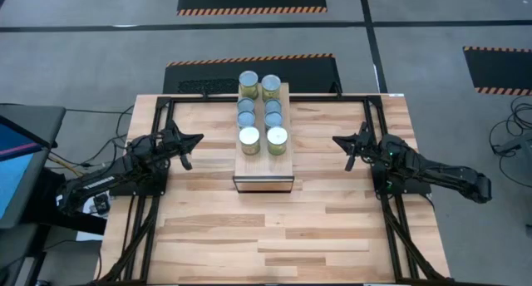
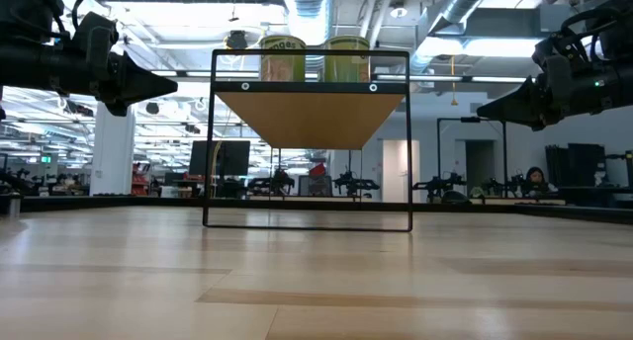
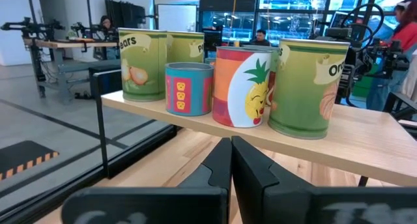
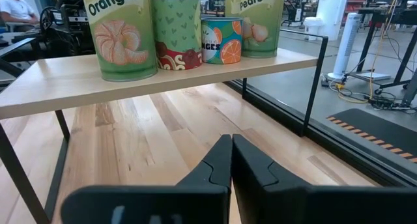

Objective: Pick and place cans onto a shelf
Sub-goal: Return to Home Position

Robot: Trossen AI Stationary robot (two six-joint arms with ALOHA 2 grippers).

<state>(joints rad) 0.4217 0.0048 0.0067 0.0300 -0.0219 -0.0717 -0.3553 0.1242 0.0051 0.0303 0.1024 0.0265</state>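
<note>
Left gripper [image 1: 191, 145]: fingers pressed together, nothing held, raised off the table to the left of the shelf [image 1: 264, 168]
Right gripper [image 1: 343, 145]: likewise closed and empty, to the shelf's right
Shelf, near end: bare wood
Cans [image 1: 250, 137]: eight, two rows of four, on the shelf's middle and far end; from table height only two show, the others hidden behind them

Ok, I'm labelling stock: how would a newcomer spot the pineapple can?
Find the pale wooden raised shelf on the plank table, carrying two columns of cans. In the column nearer the left arm, the orange tin can stands between a small teal-rimmed can and a large green Oranges can. Only it shows a cartoon pineapple.
</note>
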